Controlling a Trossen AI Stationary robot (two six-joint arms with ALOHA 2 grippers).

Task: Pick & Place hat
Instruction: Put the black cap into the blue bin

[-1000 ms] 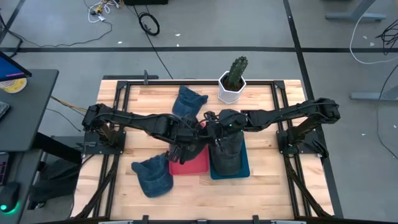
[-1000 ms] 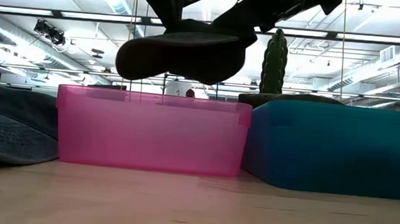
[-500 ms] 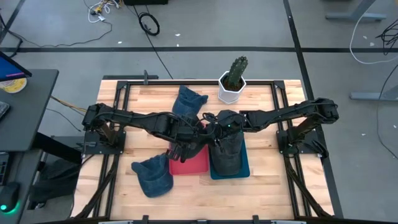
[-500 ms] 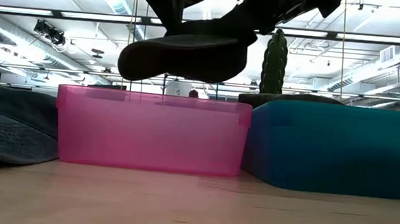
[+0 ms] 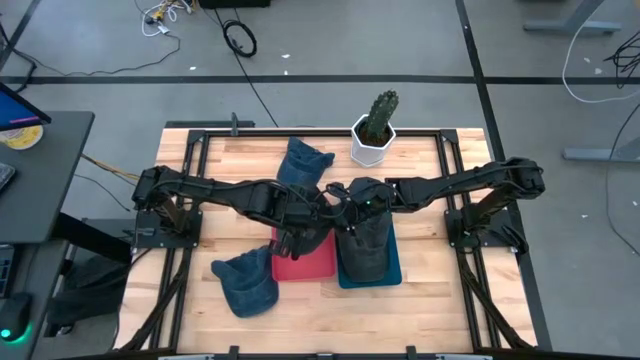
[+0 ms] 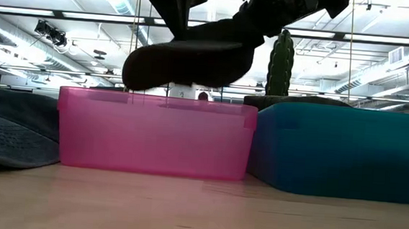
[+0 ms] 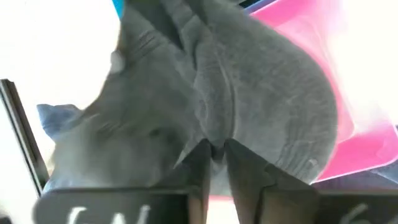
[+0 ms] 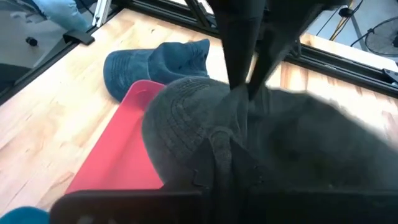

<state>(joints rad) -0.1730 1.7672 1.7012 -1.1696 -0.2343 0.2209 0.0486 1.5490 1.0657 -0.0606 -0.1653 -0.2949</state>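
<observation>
Left gripper [image 7: 214, 152]: fingers opening on grey hat [image 6: 187, 59].
Right gripper [image 8: 229, 146]: fingers pinched shut on same hat.
Hat position: airborne, above pink bin [image 6: 153, 132], left of blue bin [image 6: 343, 149].
Done: lift, judged from position.
Remaining: lowering, release.
Other hats: denim cap [image 5: 245, 282] near left; denim cap [image 5: 303, 160] far.

Both arms matte black, jointed segments, bulkier housings at the base joints; left gripper [image 7: 213, 163] and right gripper [image 8: 225, 152]: flat dark fingers on a black crossbar, white lettering partly visible on left crossbar
</observation>
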